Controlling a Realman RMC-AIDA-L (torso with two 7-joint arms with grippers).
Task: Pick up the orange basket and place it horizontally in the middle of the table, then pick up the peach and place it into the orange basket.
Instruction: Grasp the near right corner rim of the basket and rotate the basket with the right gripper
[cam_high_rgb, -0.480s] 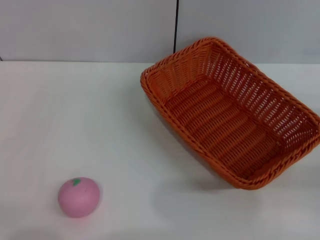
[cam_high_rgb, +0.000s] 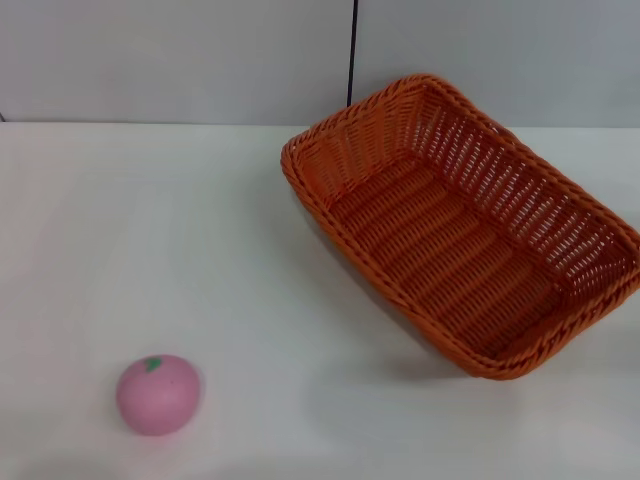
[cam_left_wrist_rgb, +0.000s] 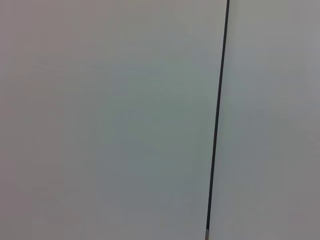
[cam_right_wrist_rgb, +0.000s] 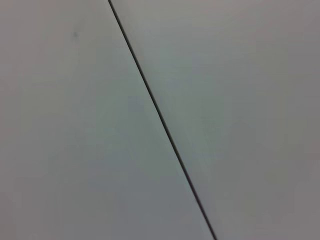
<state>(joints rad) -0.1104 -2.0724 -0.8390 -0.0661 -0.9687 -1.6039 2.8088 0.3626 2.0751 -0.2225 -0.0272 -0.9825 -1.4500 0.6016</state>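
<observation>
White counter runs wide and bare under a pale grey wall split by one dark vertical seam; both wrist views show only that wall and seam. Neither claw appears anywhere, so you cannot tell whether either is apart or together, and both arms sit out of sight.

Your first job is the basket. It lies on the counter's right side toward the back, turned on a diagonal, with its near corner close to the right edge of the head view. Judging from that, you need to lift it, swing it square to the counter edge, and set it down in the middle. Take it by the braided rim on a long side: the thick edge should give a firmer hold than the openwork walls. The sloping sides could let a claw slide, so pinch the rim across.

The weave is stiff orange wicker, ribbed on the floor, slotted on the walls.

The peach sits well apart, near the front left: small, round, matte pink, with a green leaf mark on top. It may roll.
</observation>
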